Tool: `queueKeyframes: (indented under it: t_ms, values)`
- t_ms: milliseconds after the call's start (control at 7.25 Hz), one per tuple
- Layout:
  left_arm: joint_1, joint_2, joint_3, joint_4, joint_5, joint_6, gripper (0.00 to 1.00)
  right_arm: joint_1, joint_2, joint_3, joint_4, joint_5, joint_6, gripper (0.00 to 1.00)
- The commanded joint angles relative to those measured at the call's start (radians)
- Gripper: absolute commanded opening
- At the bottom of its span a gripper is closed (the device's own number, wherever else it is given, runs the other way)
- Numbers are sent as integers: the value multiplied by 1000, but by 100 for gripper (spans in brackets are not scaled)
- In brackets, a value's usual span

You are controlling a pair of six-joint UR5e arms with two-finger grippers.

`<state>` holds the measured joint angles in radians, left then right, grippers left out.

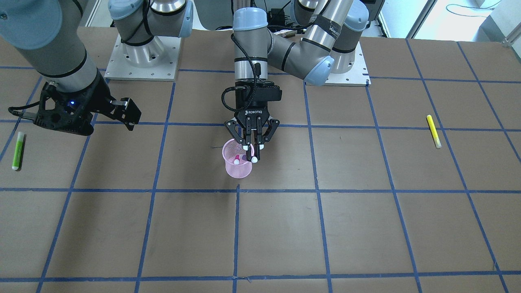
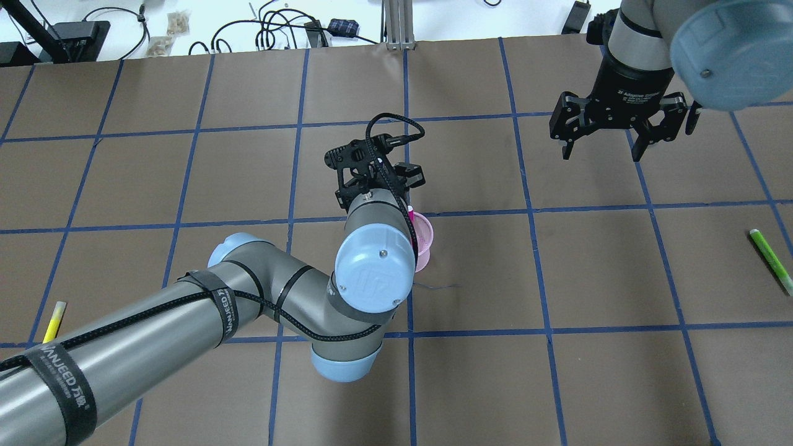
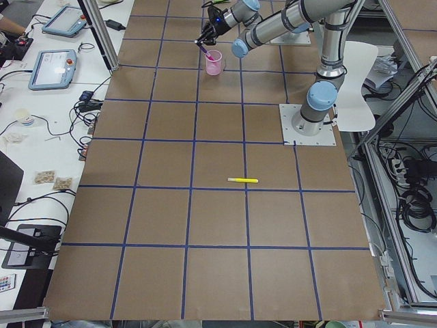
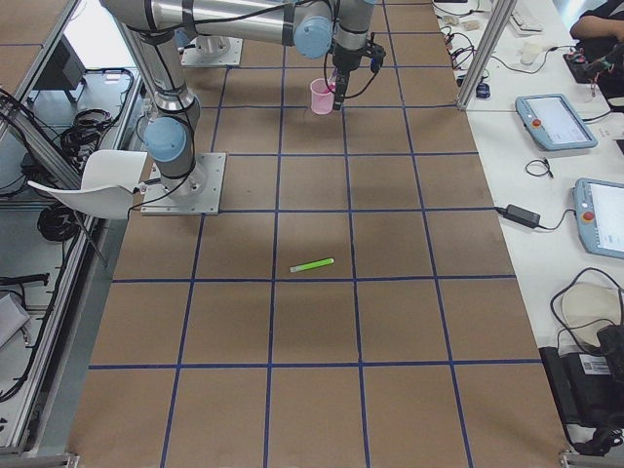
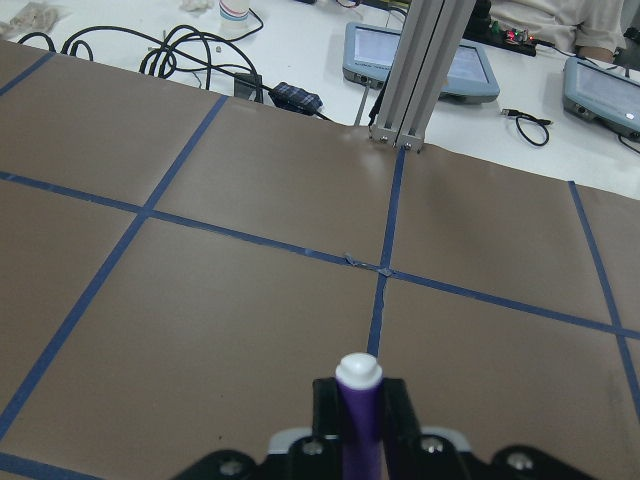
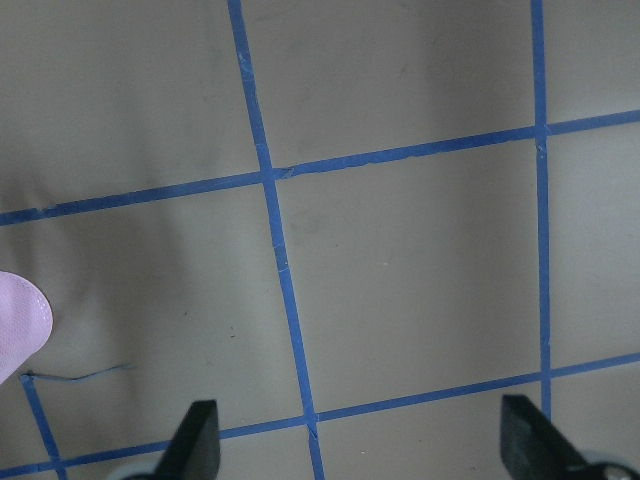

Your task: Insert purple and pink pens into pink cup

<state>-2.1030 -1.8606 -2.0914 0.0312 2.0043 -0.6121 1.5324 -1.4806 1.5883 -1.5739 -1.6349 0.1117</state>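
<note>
A brown table (image 1: 366,236) carried a blue tape grid (image 1: 317,190). A white bench (image 3: 27,147) beside it held tablets (image 3: 53,68) and cables (image 3: 85,106).

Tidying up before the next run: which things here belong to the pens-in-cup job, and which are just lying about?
Job: pink mesh cup; pink pen inside it; purple pen with white cap, in the left tool.
Lying about: green marker pen; yellow marker pen.

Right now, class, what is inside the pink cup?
A pink pen lies inside the pink cup. The left gripper covers part of the rim, so whether its purple pen reaches inside is hidden.
</note>
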Motion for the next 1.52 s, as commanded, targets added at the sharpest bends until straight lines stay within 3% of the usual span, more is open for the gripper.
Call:
queueKeyframes:
  t_ms: [0,138,414,552,966,1103,1241,1379]
  values:
    - [-2,-6,-13,-2,4,0,0,0,-3,1,0,1,-1,100]
    - [-2,-17,-13,-2,4,0,0,0,-3,1,0,0,-1,100]
    - [-2,-32,-13,-2,40,0,71,0,-4,-1,0,0,0,100]
    - [-2,-35,-13,-2,45,0,87,0,-4,-1,0,3,-1,100]
    - [-2,-32,-9,-2,45,0,91,5,-42,-1,0,20,-3,100]
    - [15,6,4,-40,25,9,100,6,-53,2,0,20,-4,100]
    - [44,26,34,-159,21,12,100,8,-58,1,0,20,-6,100]
    - [81,59,125,-402,-48,17,100,11,-63,2,0,18,-7,100]
